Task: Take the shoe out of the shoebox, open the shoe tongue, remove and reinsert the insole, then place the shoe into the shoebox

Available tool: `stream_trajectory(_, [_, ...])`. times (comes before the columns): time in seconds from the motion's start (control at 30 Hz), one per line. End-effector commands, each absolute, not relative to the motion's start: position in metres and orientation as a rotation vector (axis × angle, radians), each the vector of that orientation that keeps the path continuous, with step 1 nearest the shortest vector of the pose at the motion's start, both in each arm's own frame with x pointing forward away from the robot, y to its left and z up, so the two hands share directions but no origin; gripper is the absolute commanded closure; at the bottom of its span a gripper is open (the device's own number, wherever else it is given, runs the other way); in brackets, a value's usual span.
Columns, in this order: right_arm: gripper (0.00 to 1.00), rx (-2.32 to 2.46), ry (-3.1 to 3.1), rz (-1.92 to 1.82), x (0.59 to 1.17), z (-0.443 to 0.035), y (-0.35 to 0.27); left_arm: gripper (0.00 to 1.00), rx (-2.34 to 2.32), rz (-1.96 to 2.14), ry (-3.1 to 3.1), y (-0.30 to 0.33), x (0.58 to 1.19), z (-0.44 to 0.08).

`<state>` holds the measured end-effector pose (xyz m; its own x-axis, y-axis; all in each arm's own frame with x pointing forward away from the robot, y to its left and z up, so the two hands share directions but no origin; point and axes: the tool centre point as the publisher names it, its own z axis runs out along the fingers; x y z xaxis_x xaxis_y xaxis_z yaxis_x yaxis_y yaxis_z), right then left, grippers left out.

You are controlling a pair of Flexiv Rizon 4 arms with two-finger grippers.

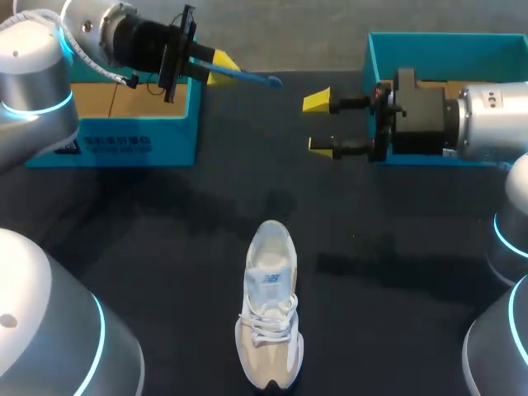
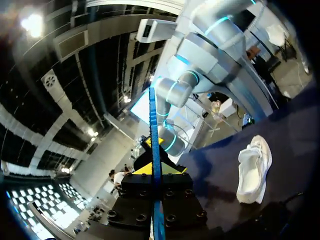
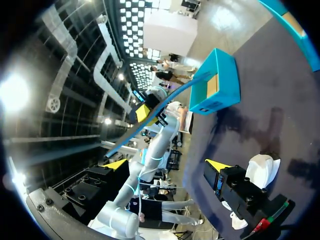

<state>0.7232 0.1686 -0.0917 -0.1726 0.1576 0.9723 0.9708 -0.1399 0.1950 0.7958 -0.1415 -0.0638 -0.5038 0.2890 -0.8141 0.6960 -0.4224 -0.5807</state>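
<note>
The white and beige lace-up shoe stands upright on its sole in the middle of the dark table, near the front edge and outside both boxes. Its toe points toward the robot and its heel toward the far side. From where I stand, the tongue sits up above the white laces.

Well above and beyond the shoe, the left gripper is clamped on a thin blue insole. The left wrist view shows the insole edge-on between the yellow tips, sticking out well ahead of them. The shoe lies off to the side on the table below.

The right gripper hangs in the air facing it. Its fingers are spread wide with nothing between them, and they are near the insole's free end without touching it.

A left teal cardboard box sits behind the left gripper at the far left. A right teal cardboard box sits at the far right, behind the right arm's wrist. I cannot tell which of the two is the lid.
</note>
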Motion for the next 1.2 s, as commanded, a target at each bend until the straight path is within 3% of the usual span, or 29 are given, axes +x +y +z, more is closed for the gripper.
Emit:
stream_trajectory(0.03, [0.00, -1.342, -1.379, -1.396, 0.724, -0.093, 0.172, 1.00, 1.465, -1.729, 1.325, -0.138, 0.787, -0.066])
stream_trajectory(0.53, [0.00, -1.342, -1.379, -1.396, 0.724, -0.093, 0.172, 1.00, 1.525, -1.706, 0.957, -0.138, 0.795, -0.086])
stream_trajectory(1.2, [0.00, -1.342, -1.379, -1.396, 0.724, -0.093, 0.172, 1.00, 1.543, -1.674, 0.948, -0.138, 0.797, -0.090])
